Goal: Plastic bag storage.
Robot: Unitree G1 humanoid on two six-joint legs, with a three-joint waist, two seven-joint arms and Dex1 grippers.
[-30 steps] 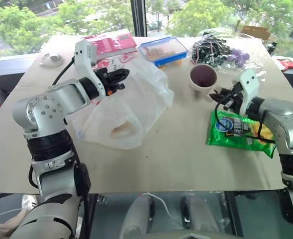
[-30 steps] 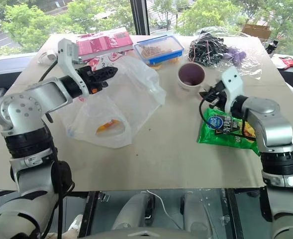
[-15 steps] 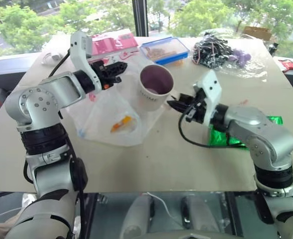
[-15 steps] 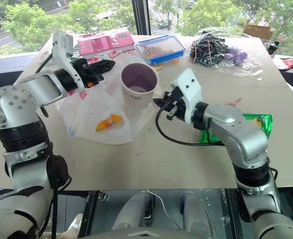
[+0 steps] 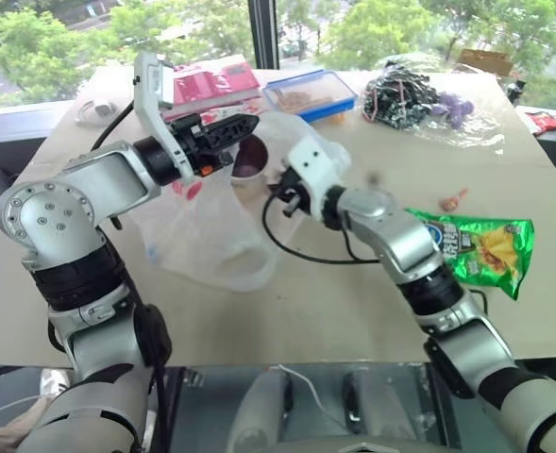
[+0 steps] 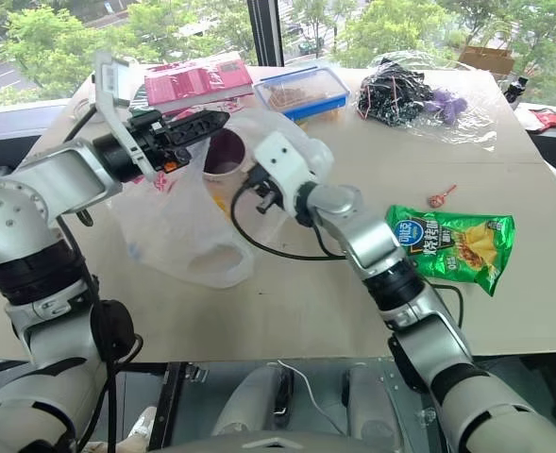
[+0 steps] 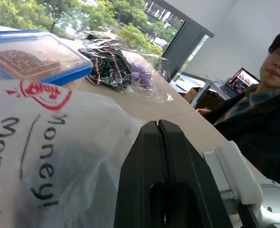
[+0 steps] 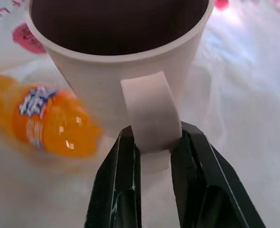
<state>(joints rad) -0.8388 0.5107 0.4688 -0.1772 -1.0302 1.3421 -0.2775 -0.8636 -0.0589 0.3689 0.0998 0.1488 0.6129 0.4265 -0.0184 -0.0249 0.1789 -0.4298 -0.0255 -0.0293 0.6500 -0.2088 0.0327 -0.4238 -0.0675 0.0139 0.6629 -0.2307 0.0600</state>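
Note:
The plastic bag [image 5: 202, 226] is a thin white carrier with red marks, lying at the table's left with its mouth raised. My left gripper [image 5: 244, 125] is shut on the bag's upper edge and holds it up; its fingers [image 7: 151, 156] are pressed together. A white mug [image 5: 249, 159] with a dark purple inside hangs at the bag's mouth. My right gripper [image 8: 151, 137] is shut on the mug's handle, one finger on each side. A small orange bottle [image 8: 44, 121] lies inside the bag below the mug.
A green snack packet [image 5: 476, 247] lies at the right, with a small red item [image 5: 452, 199] beside it. At the back stand a blue-lidded box [image 5: 311, 94], a pink packet [image 5: 211, 80] and clear-wrapped dark and purple items [image 5: 414, 94]. A person [image 7: 268, 95] sits beyond the table.
My right arm has swung left across the table, carrying the mug from beside the snack packet to the bag's mouth. My left gripper has drawn back and up a little with the bag.

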